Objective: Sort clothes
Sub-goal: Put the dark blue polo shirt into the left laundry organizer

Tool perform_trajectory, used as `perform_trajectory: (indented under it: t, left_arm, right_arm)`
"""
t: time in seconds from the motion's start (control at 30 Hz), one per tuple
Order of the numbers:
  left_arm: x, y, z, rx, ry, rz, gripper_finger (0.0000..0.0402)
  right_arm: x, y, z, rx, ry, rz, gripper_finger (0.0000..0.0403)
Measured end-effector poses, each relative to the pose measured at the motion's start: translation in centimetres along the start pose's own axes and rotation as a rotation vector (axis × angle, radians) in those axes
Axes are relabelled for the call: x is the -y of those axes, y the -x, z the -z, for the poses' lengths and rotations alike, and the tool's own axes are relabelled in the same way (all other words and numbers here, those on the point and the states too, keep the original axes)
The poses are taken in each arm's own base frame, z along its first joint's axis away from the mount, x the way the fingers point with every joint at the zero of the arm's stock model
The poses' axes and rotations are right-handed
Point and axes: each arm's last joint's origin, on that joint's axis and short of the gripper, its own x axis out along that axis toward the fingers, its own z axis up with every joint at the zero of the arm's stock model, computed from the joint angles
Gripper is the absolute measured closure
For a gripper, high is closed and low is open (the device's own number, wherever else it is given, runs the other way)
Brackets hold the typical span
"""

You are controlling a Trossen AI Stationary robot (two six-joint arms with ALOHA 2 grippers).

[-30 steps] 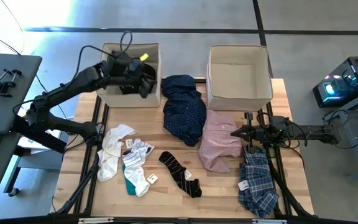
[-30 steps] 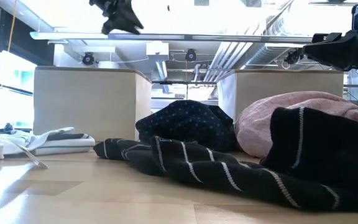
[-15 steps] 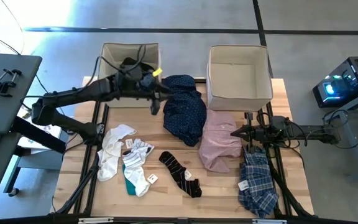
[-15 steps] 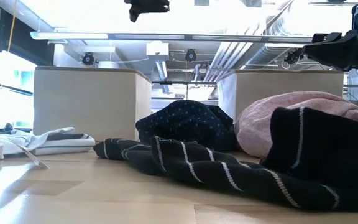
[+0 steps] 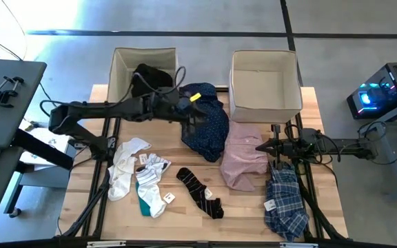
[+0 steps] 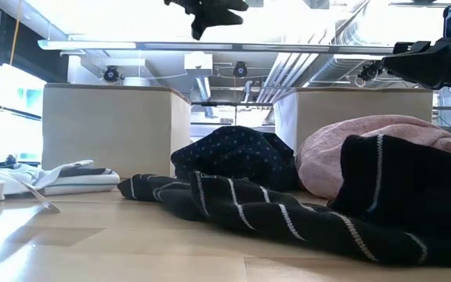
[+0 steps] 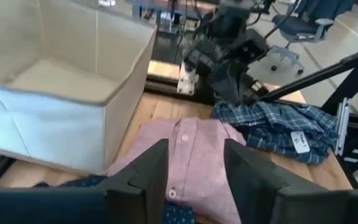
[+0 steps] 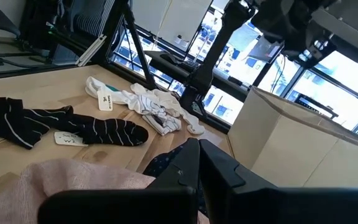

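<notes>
Tags [image 8: 106, 98] on socks [image 8: 61, 122], text unreadable

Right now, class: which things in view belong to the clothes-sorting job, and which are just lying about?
Job:
navy dotted shirt
pale pink shirt
blue-white plaid shirt
black garment in the left fabric box
black striped socks
white and teal socks
right fabric box

Lying about:
grey side table
device with blue lights

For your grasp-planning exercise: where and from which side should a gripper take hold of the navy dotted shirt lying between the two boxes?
Probably from straight above. The navy dotted shirt lies crumpled in a raised mound, so its bunched upper folds give fingers something to pinch. The left gripper, open and empty, hangs right over it; the pale pink shirt touches its right edge, so avoid that side.
</notes>
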Motion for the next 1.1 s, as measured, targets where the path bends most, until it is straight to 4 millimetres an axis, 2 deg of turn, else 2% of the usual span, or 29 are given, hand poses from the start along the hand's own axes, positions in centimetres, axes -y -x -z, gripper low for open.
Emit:
perform_trajectory:
  t: [0.23,0.4,0.53,0.73,1.1]
  left_arm:
    - [-0.8,-2.7,1.9,-0.086,0.073,-0.013,0.0192]
    - [-2.2,-5.2,3.8,-0.155,0.212,-0.056,0.0169]
    - [-2.8,-6.7,5.3,-0.216,0.224,-0.075,0.0164]
    - [-3.1,-7.8,7.0,-0.364,0.284,-0.121,0.0164]
    - [-2.5,-10.7,6.6,-0.518,0.19,-0.125,0.0164]
  right_arm:
    - [0.0,0.0,0.0,0.003,0.0,-0.005,0.0402]
    - [0.0,0.0,0.0,0.003,0.0,-0.005,0.0402]
    - [0.0,0.0,0.0,0.002,0.0,-0.004,0.0402]
    - [0.0,0.0,0.0,0.001,0.0,-0.002,0.0402]
    - [0.0,0.0,0.0,-0.001,0.0,0.001,0.0402]
